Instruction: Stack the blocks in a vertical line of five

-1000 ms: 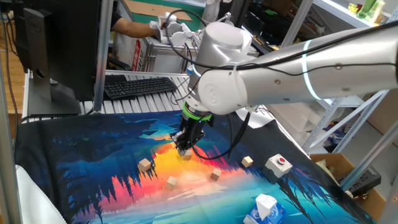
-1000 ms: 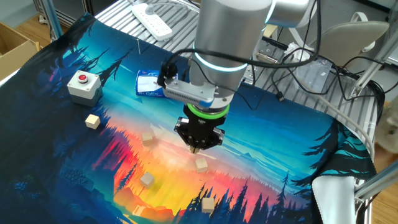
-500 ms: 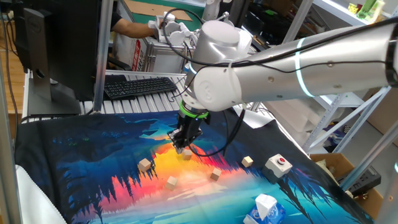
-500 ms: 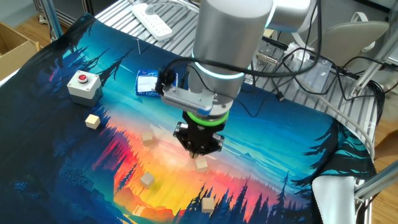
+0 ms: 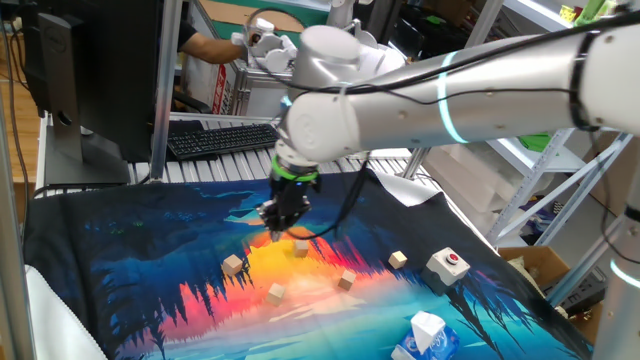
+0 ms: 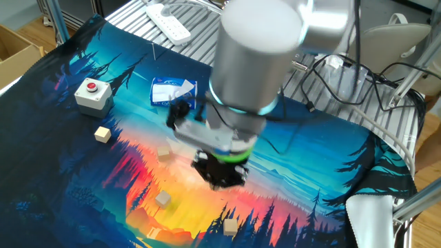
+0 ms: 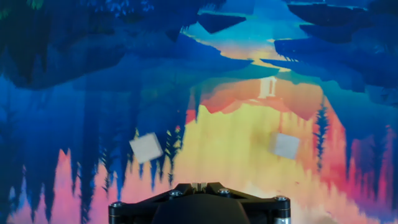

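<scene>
The end effector [image 5: 277, 231], fingers together and holding nothing, points down just beside one of the blocks [image 5: 301, 247] (the other four lie loose on the desk [image 5: 120, 280]), none stacked yet.

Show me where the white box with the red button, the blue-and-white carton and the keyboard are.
white box with red button [image 5: 448, 264]: one fixed view, its top.
blue-and-white carton [image 6: 172, 91]: the other fixed view, its top face.
keyboard [image 5: 222, 138]: one fixed view, its keys.

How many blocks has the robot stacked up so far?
None yet. All five blocks lie apart, flat on the colourful mat. The gripper is shut with nothing in it, low over the mat beside one block. The whole tower of five is left to build.
</scene>
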Motion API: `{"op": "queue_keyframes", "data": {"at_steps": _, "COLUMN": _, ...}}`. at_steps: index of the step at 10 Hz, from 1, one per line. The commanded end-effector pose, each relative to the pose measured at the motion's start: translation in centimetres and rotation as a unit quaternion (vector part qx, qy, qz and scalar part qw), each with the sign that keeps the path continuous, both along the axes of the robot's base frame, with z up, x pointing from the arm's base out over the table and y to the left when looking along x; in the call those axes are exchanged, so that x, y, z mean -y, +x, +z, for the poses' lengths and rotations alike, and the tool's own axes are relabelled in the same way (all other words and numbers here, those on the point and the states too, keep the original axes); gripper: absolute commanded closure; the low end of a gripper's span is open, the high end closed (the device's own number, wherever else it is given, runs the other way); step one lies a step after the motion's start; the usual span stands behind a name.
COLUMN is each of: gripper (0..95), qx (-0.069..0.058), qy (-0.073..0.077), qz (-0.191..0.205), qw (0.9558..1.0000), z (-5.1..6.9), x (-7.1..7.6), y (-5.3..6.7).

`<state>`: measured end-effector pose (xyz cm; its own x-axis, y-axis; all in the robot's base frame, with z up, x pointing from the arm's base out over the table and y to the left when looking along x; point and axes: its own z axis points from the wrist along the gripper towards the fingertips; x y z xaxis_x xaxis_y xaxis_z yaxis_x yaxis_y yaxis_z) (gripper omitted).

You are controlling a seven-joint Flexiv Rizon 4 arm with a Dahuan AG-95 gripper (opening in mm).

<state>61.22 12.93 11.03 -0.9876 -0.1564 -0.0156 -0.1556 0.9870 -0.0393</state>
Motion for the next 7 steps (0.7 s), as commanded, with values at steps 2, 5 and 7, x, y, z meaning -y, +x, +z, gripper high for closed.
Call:
{"op": "queue_keyframes", "data": {"at_steps": 2, "gripper": 95.0, "qx": -0.005, "qy": -0.002, "qz": -0.027, "qw": 0.9996, "z": -1.0, "x": -2.5, "y": 0.7}}
{"op": "queue_keyframes", "data": {"at_steps": 5, "gripper": 95.0, "qx": -0.007, "qy": 0.0, "qz": -0.058, "qw": 0.9983, "z": -2.2, "x": -4.1, "y": 1.5}}
{"op": "queue_keyframes", "data": {"at_steps": 7, "gripper": 95.0, "qx": -0.007, "qy": 0.001, "qz": -0.104, "qw": 0.9945, "z": -3.4, "x": -4.4, "y": 1.9}}
